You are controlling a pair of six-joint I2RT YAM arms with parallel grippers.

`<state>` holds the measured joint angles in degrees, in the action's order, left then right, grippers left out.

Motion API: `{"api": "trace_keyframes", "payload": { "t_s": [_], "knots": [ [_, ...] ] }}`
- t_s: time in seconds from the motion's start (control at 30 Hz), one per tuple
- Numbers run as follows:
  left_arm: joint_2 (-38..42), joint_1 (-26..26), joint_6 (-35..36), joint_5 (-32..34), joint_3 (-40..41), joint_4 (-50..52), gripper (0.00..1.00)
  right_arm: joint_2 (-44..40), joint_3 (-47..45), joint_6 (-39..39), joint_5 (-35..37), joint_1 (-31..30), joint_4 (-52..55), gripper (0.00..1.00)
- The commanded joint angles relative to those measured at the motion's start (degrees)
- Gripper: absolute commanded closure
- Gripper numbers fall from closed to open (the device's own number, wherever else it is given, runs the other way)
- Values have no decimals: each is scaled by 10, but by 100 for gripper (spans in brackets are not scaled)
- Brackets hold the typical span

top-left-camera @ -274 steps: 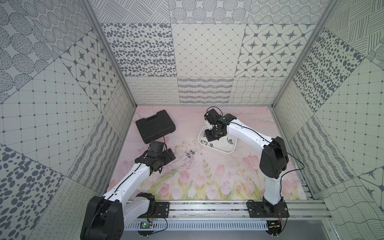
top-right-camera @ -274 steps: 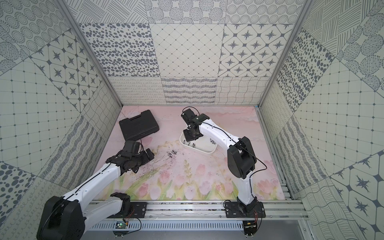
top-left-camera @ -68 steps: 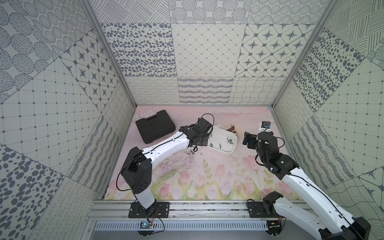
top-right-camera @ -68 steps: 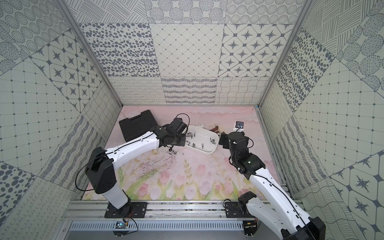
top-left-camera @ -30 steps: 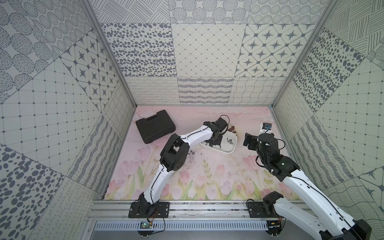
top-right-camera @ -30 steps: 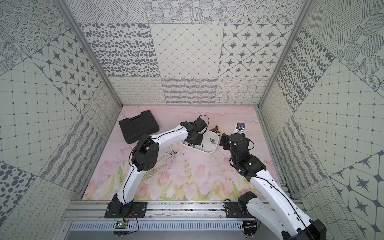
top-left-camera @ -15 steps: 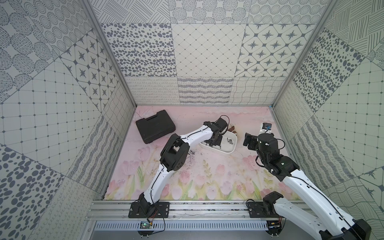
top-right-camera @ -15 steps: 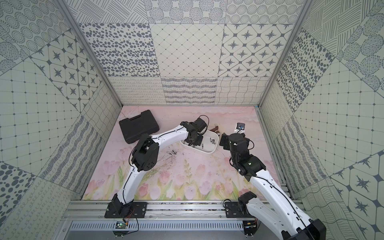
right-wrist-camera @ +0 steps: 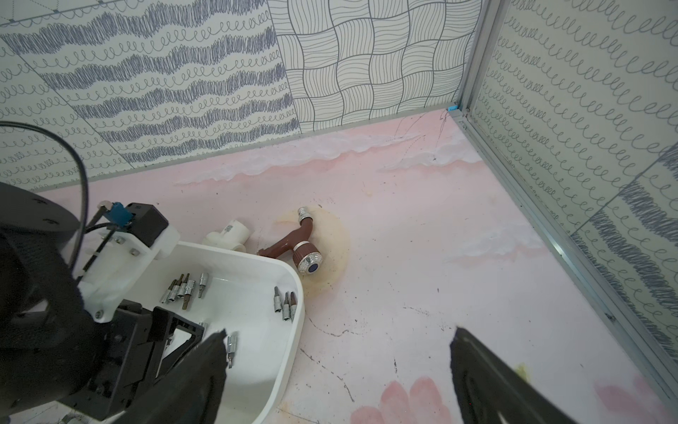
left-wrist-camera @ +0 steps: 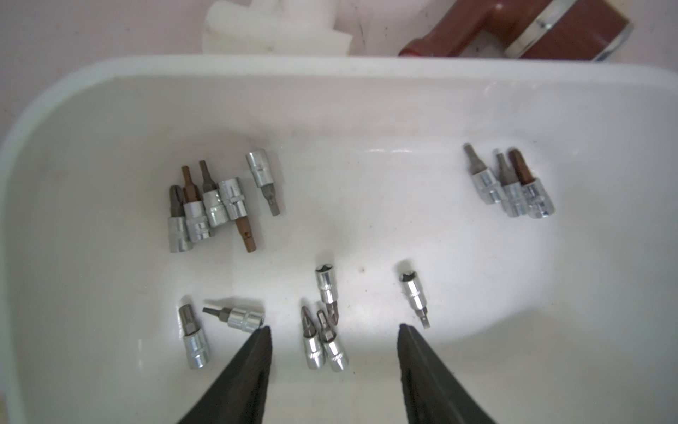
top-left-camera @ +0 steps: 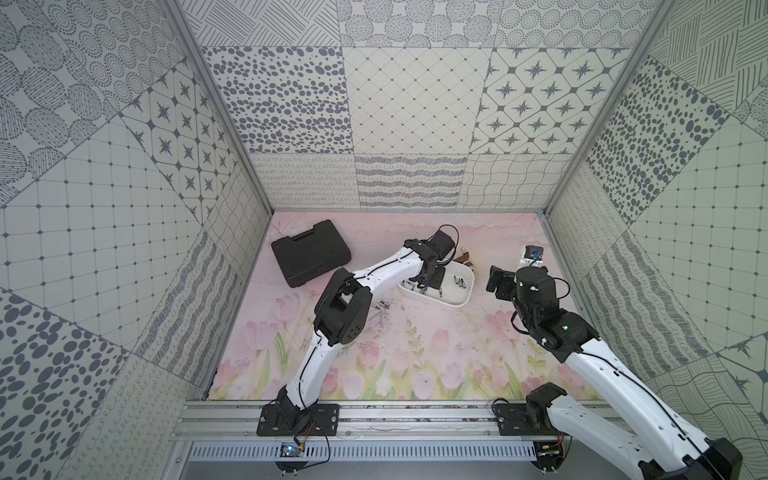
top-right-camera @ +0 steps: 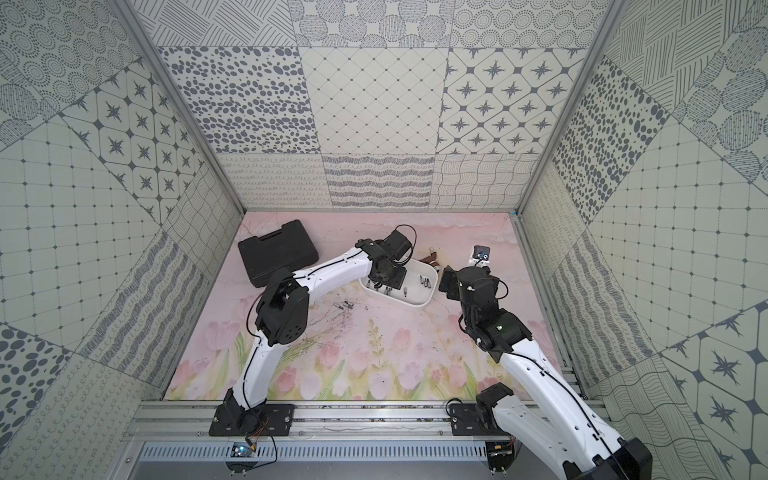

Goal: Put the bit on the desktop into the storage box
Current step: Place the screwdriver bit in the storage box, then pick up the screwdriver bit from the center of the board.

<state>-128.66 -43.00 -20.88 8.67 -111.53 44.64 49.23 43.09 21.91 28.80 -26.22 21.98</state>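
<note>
Left wrist view: left pincer [left-wrist-camera: 332, 327] has just spread, empty, over the storage box [left-wrist-camera: 330, 69], its load likely among the bits [left-wrist-camera: 324, 345] beneath. Right pincer [right-wrist-camera: 338, 332] gapes idle; stray bits [top-right-camera: 348, 306] remain on the counter [top-right-camera: 395, 332].

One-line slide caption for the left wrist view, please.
Left gripper open above the white storage box, with socket bits lying scattered on its floor and nothing gripped.

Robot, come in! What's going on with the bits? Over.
Left end effector open over storage box, empty. Right end effector open beside it. Some bits lie on desktop. Nothing blocking.
</note>
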Motion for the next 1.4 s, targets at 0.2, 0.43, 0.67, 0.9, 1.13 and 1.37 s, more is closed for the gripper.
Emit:
{"api": "trace_keyframes", "payload": {
  "t_s": [0.2,0.43,0.67,0.9,1.13,1.37],
  "knots": [
    [157,-4,21,48,117,-22,17,5,6,-1,3,4,-25,3],
    [269,-4,4,79,203,-51,9,9,5,-3,4,5,-24,3],
    [357,-3,-42,135,272,-68,7,10,4,-5,5,6,-24,3],
    [416,-1,-130,195,329,-66,7,9,2,-12,8,9,-24,3],
    [407,25,-350,223,325,67,9,9,-1,-13,8,11,-24,3],
    [376,70,-501,168,327,146,13,7,-7,-13,9,12,-24,3]
  ]
}}
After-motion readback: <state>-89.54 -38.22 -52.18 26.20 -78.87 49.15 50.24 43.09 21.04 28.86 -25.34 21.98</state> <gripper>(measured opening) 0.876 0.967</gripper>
